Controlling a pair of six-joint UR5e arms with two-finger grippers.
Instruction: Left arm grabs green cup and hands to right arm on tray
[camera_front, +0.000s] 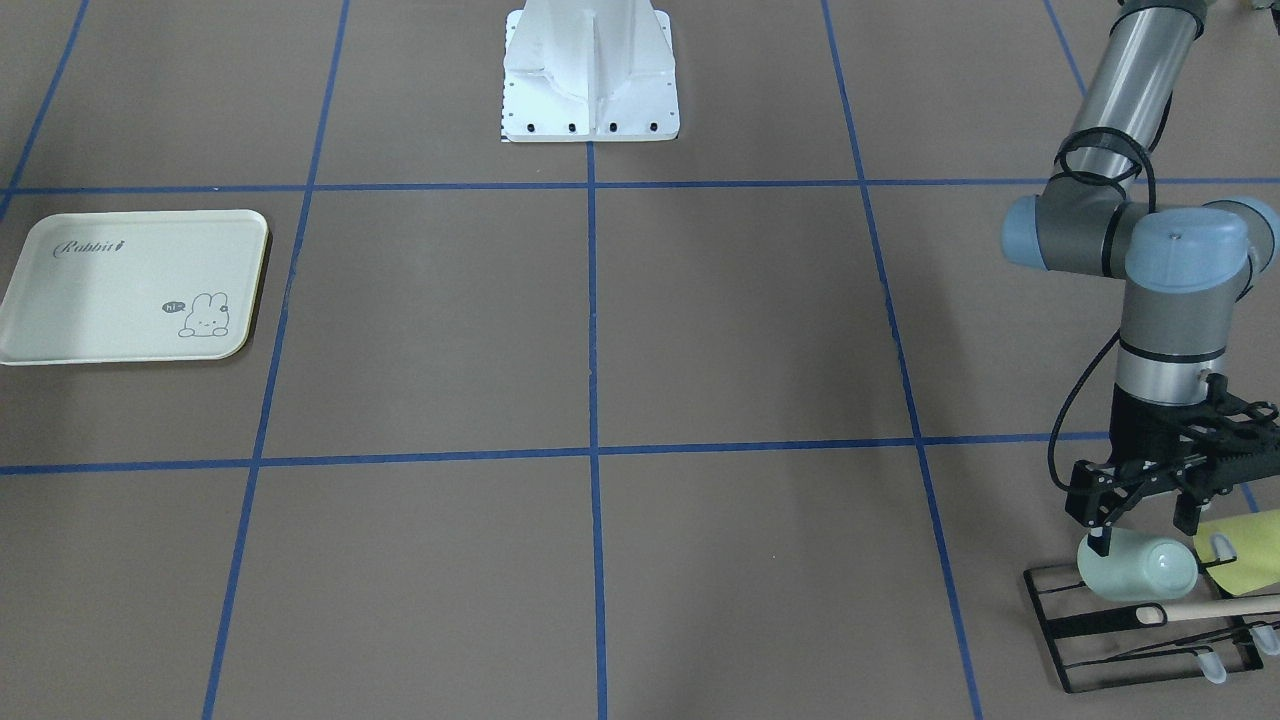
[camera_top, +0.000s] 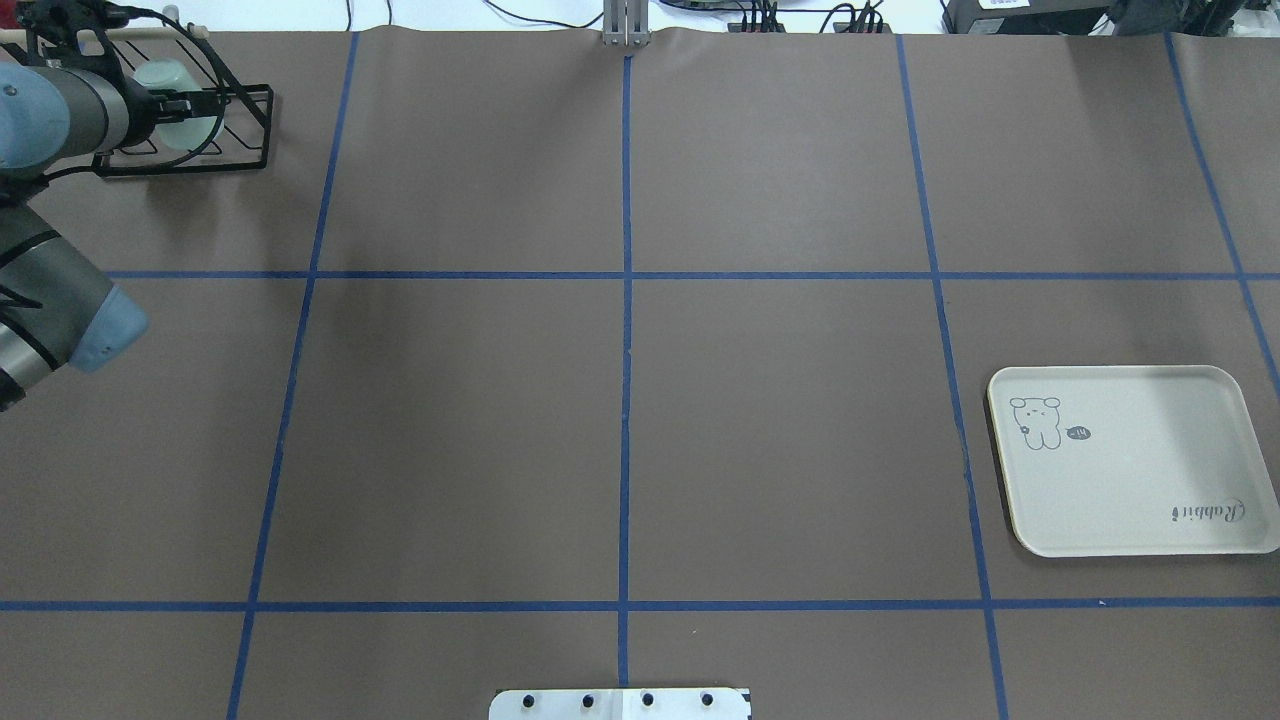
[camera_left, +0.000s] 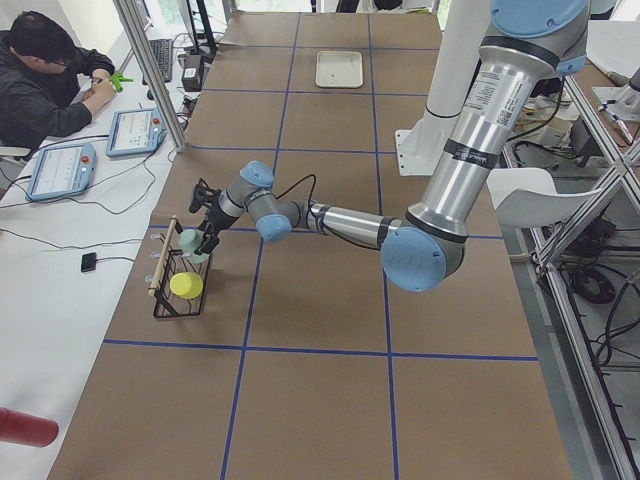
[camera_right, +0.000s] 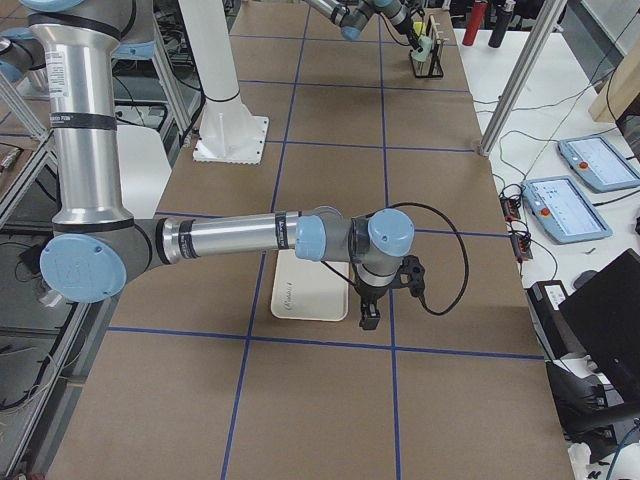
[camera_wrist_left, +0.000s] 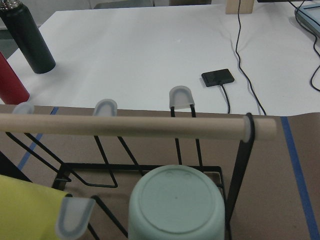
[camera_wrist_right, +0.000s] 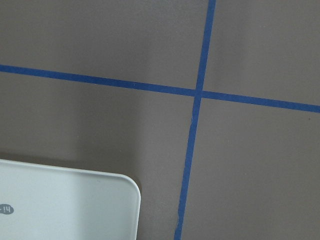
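The task is at its first step: nothing has been lifted or handed over yet. The left gripper (camera_front: 1158, 545) hangs over the black wire rack (camera_front: 1090, 625), its jaws spread. The green cup (camera_front: 1135, 568) lies tipped on a rack peg just beyond the open fingertips (camera_front: 1100, 543); I judge the grip not yet closed. The rack also holds a yellow-green cup (camera_front: 1245, 550), just beside the gripper's outer finger. The tray (camera_top: 1130, 520), well apart from this gripper, holds no cup. The right gripper (camera_right: 369, 318) hovers just beside the tray's edge; its jaws are parted. Grasping, lifting, the hand-over and the placing all remain.
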